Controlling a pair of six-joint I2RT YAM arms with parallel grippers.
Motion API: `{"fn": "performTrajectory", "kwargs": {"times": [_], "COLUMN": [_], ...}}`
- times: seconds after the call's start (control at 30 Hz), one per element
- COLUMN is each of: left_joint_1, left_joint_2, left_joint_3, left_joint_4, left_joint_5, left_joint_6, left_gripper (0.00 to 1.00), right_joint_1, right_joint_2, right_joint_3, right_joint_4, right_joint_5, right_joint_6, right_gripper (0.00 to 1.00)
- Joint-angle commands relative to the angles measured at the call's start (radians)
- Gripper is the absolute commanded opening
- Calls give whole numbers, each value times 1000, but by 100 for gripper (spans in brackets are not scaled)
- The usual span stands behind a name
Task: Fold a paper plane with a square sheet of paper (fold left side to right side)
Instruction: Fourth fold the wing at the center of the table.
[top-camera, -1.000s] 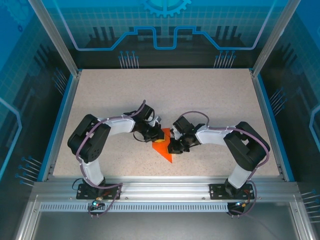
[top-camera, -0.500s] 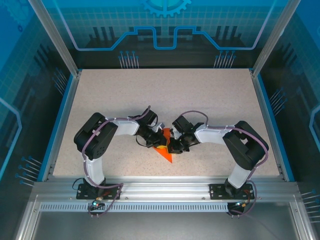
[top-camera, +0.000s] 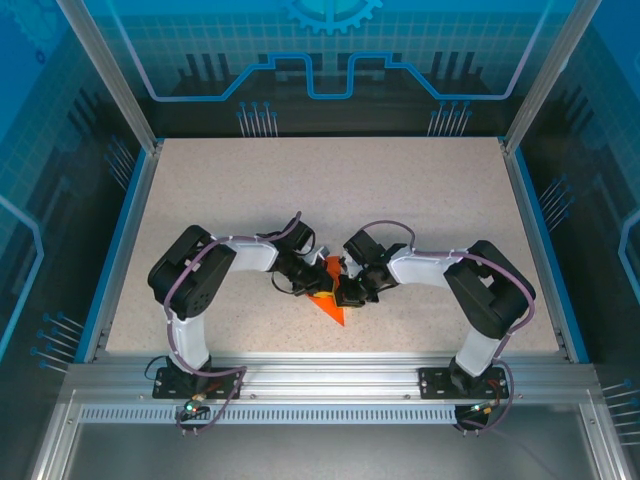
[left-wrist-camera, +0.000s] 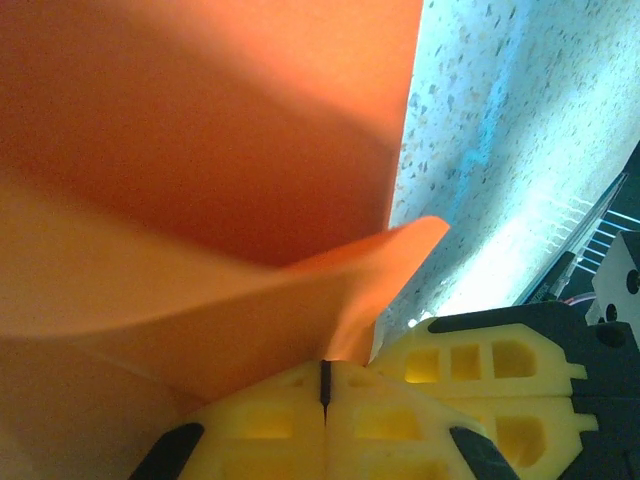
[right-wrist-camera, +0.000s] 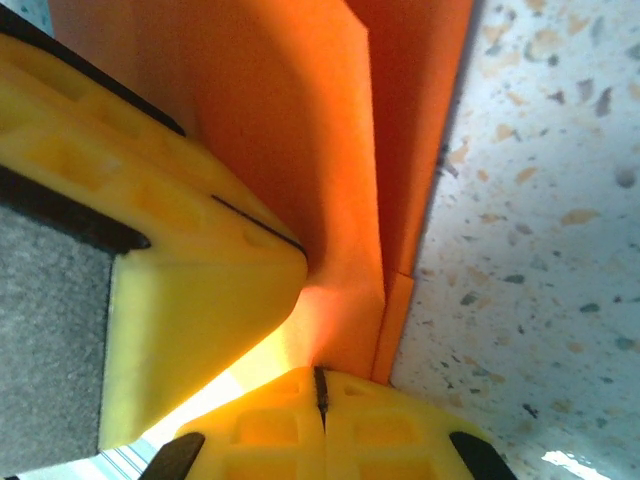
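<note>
The square sheet of paper (top-camera: 333, 305) is bright orange and creased into a narrow wedge, the pointed form of a paper plane, with its tip toward the near edge. It lies on the table between the two arms. My left gripper (top-camera: 316, 284) is shut on a raised flap of the paper (left-wrist-camera: 200, 150), its yellow fingertips (left-wrist-camera: 270, 420) pressed together. My right gripper (top-camera: 346, 291) is shut on the paper's layered edge (right-wrist-camera: 330, 150) from the other side. The two grippers almost touch: the left fingers (right-wrist-camera: 200, 280) show in the right wrist view.
The speckled table (top-camera: 330, 190) stretches behind and to both sides of the arms. Blue rails (top-camera: 128, 230) edge it left and right. An aluminium frame (top-camera: 330, 375) runs along the near side by the arm bases.
The left arm's elbow has swung right, bringing its gripper down and slightly toward the near edge. The paper now looks narrower and more gathered. The right arm has barely moved.
</note>
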Motion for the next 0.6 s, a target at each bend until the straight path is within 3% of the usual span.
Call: {"fn": "performTrajectory", "kwargs": {"times": [0.0, 0.57], "left_joint_1": [-3, 8], "left_joint_2": [29, -55], "left_joint_3": [-30, -35], "left_joint_4": [-7, 3], "left_joint_5": [-109, -226], "left_joint_6": [36, 72], "left_gripper": [0, 0], "right_joint_1": [4, 9], "right_joint_2": [94, 110], "right_joint_3": [-57, -50], "right_joint_4": [-179, -205], "right_joint_5": [164, 183], "right_joint_6": [-18, -25], "right_gripper": [0, 0]}}
